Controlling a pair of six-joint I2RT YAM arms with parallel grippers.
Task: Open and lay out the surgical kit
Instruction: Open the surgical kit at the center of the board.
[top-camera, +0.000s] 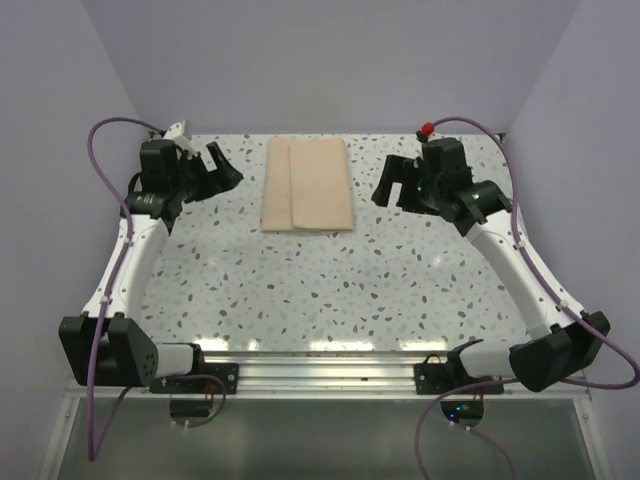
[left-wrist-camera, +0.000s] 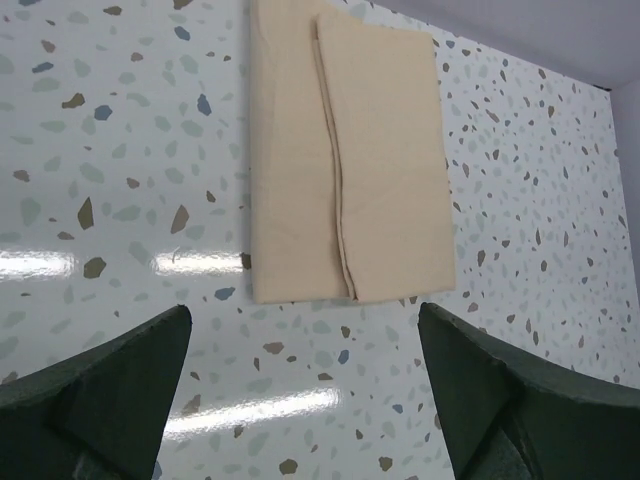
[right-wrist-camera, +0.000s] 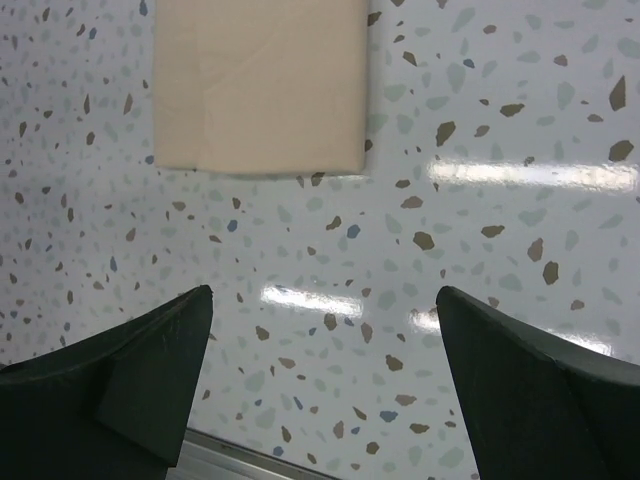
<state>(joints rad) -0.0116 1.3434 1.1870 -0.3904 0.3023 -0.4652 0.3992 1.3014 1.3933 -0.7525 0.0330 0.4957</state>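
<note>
While still folded, beige cloth wrap (top-camera: 307, 184) (flat) runs lengthwise front-to-back.

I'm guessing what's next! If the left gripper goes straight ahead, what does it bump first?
The left gripper would probably meet the folded beige cloth wrap first, though depth is unclear: maybe the speckled table just before it.

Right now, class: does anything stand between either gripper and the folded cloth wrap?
Nothing visible does. Only bare speckled tabletop lies between the left gripper, the right gripper and the beige cloth wrap.
</note>
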